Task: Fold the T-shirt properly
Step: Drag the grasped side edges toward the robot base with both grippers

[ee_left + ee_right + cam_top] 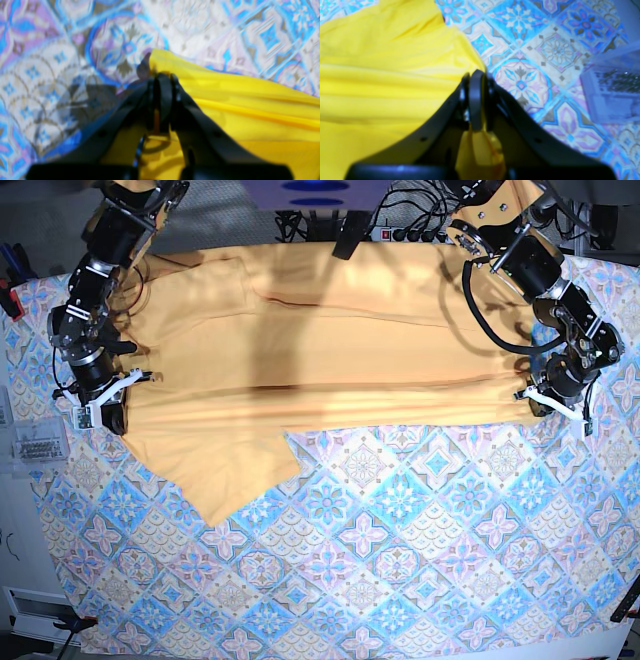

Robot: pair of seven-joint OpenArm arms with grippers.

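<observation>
You are getting even, bright overhead light in the base view, with soft shadow bands lying across the T-shirt [320, 340]. Both wrist views are rendering soft and smeared: the patterned cloth [205, 27] is blurring, and the near gripper bodies are falling out of focus. You are seeing the left gripper [162, 77] casting a grey shadow leftward.

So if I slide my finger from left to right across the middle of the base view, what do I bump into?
Clear box → right tool, pinching the shirt's edge → yellow-orange T-shirt → left tool, pinching the other edge → patterned cloth.
</observation>
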